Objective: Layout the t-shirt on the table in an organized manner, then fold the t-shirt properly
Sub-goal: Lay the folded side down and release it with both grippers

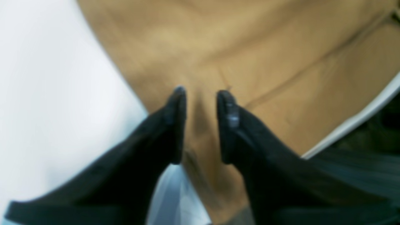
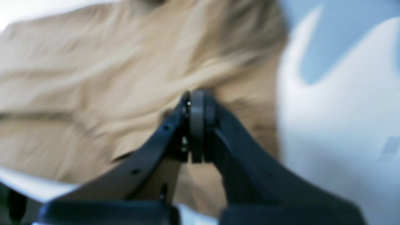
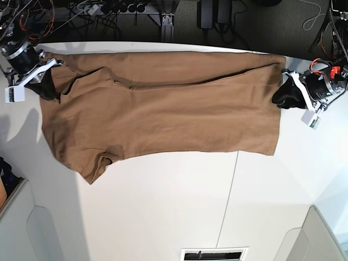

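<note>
The tan t-shirt [image 3: 163,114] lies spread along the far side of the white table [image 3: 163,206], its sleeve end at the base view's left and its hem at the right. At the hem edge my left gripper [image 3: 280,97] stands open. In its wrist view the black fingertips [image 1: 179,100] are apart above the cloth [image 1: 250,47] with nothing between them. Over at the shirt's far left corner, my right gripper [image 3: 51,89] is shut. Its pads [image 2: 197,103] meet on nothing, above the fabric [image 2: 78,78], and wrinkles run in toward them.
Grey-white bins sit at the near left corner [image 3: 16,217] and the near right corner [image 3: 321,234]. A dark seam [image 3: 228,196] crosses the tabletop. Cables and equipment [image 3: 109,11] crowd the space beyond the far edge. A slotted vent [image 3: 215,254] lies at the front edge.
</note>
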Robot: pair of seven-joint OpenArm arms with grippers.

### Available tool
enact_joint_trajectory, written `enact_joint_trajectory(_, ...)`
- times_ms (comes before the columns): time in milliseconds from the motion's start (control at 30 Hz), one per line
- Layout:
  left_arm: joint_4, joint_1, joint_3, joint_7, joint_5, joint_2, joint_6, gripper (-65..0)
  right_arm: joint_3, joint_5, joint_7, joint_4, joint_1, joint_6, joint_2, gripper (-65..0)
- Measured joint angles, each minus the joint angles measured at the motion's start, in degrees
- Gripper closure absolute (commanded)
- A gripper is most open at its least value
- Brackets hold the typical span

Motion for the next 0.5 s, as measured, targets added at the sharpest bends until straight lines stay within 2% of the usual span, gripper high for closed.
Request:
enact_joint_trajectory(67,0.00,-1.66,-0.66,-0.70,0.09,0.00,0.02,-32.9,1.79,-0.22,0.31,-0.17,2.56,-0.90,0.02,-13.7)
enact_joint_trajectory(133,-0.11,-3.48,-0.66,-1.81,0.22,0.02,0.02,-33.6,2.25,0.13,2.40,-1.44,5.79,-2.16,0.48,-15.4)
enact_joint_trajectory(300,-5.75,-8.50,-0.50,-3.43,0.28,0.09,-0.04,-33.6,2.19,-3.06,2.67,-12.15,15.98,-3.76,3.45,-16.6)
enact_joint_trajectory(433,-13.57,-14.05,-0.50,-4.04,0.37,0.15,-0.22,-33.6,2.25,-3.37,3.13,-27.21,24.85,-4.28,6.97,-28.0)
enact_joint_trajectory(500,-17.40,-16.39,-0.50,-4.50,0.22,0.15,-0.17,-33.6,2.23,-3.39,3.80,-34.69,28.87,-4.37,8.50,-30.0)
